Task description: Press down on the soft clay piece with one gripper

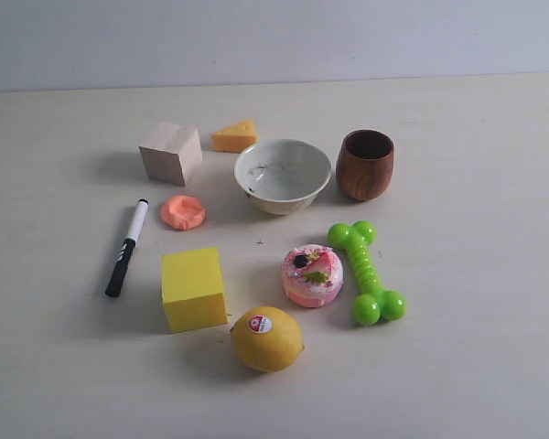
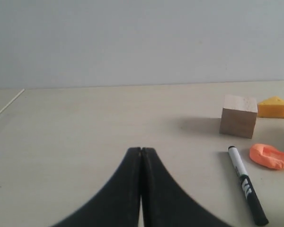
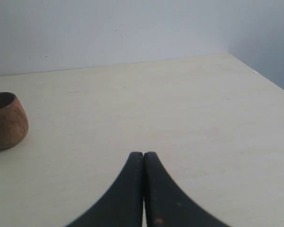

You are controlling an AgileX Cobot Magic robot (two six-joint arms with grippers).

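Observation:
The soft clay piece (image 1: 183, 212) is a flattened, dented salmon-orange disc lying on the table between the marker and the white bowl; the left wrist view shows the clay piece (image 2: 270, 156) off to one side, beside the marker. My left gripper (image 2: 141, 150) is shut with nothing in it, well apart from the clay. My right gripper (image 3: 143, 154) is also shut and empty, over bare table away from the wooden cup. Neither gripper shows in the exterior view.
Around the clay stand a wooden cube (image 1: 171, 153), a cheese wedge (image 1: 235, 136), a white bowl (image 1: 283, 175), a black-and-white marker (image 1: 127, 247) and a yellow block (image 1: 193, 287). A wooden cup (image 1: 365, 164), green bone toy (image 1: 366, 272), pink cake toy (image 1: 312, 274) and lemon (image 1: 266, 338) lie nearer the right and front.

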